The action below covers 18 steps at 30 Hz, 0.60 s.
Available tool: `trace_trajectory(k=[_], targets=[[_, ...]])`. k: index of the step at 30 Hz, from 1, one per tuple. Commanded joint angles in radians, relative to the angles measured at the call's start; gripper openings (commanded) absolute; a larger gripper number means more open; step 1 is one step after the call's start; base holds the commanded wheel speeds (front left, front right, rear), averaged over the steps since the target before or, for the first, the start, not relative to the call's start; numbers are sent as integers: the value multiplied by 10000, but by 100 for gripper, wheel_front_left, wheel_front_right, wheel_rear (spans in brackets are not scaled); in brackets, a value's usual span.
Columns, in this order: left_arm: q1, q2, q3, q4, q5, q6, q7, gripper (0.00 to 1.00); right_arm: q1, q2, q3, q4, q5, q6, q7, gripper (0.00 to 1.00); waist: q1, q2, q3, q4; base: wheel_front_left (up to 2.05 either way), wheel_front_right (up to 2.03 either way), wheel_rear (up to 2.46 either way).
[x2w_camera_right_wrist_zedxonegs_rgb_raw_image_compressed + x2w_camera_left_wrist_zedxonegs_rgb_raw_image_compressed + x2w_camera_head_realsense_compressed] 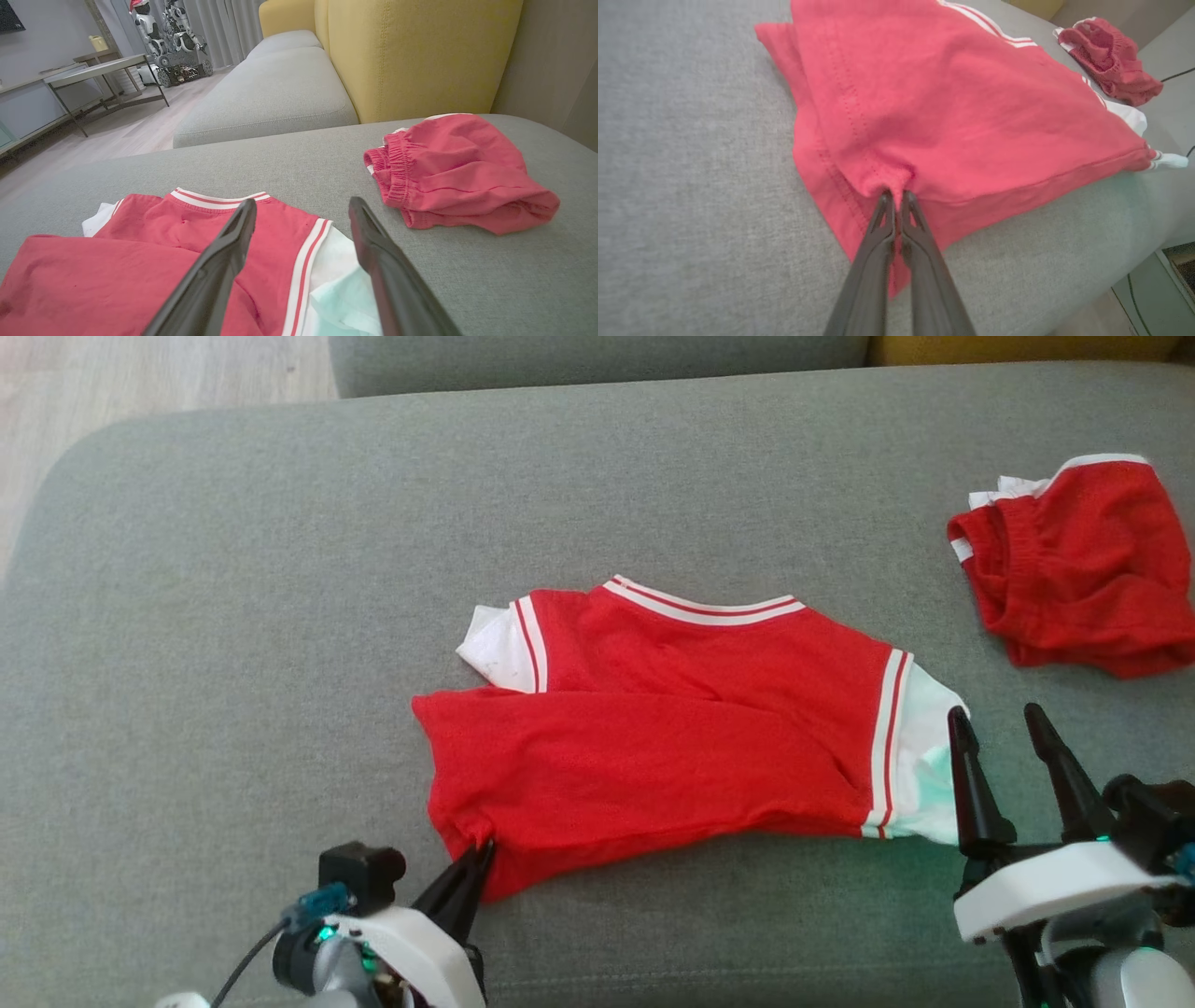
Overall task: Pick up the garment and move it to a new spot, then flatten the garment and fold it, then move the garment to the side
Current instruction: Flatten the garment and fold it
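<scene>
Left end effector (481, 849) clamped on red shirt (672, 737) near-left hem; right end effector (995, 717) open beside shirt's right edge; red shorts (1074, 569) far right.

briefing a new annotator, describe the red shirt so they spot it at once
On the grey sofa cushion, look at the middle. The red shirt lies there, a corner pinched by the left tool. Unlike the bunched red shorts at right, it has a striped collar and white sleeves.

Head overhead; wrists low (sharing shirt (672, 737)).
</scene>
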Motion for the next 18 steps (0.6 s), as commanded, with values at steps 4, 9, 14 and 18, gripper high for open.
trace_trajectory(k=[4, 9, 14, 18], targets=[[-221, 261, 251, -695, 190, 187, -213, 0, -338, -70, 88, -216, 46, -7, -67, 100, 0, 0, -22, 82, 0, 0, 0], [-174, 424, 274, -1256, 278, 371, -173, 0, -461, -70, -283, 361, -357, -7, 194, 100, 0, 0, 91, 228, 0, 0, 0], [-323, 495, 273, -1600, 345, 449, -165, 0, -1233, -179, -388, 1556, -838, -7, 437, 100, 0, 0, 379, 390, 0, 0, 0], [-489, 479, 210, -1713, 391, 436, -183, 0, -1961, -341, -544, 2725, -1084, -7, 726, 100, 0, 0, 616, 522, 0, 0, 0]])
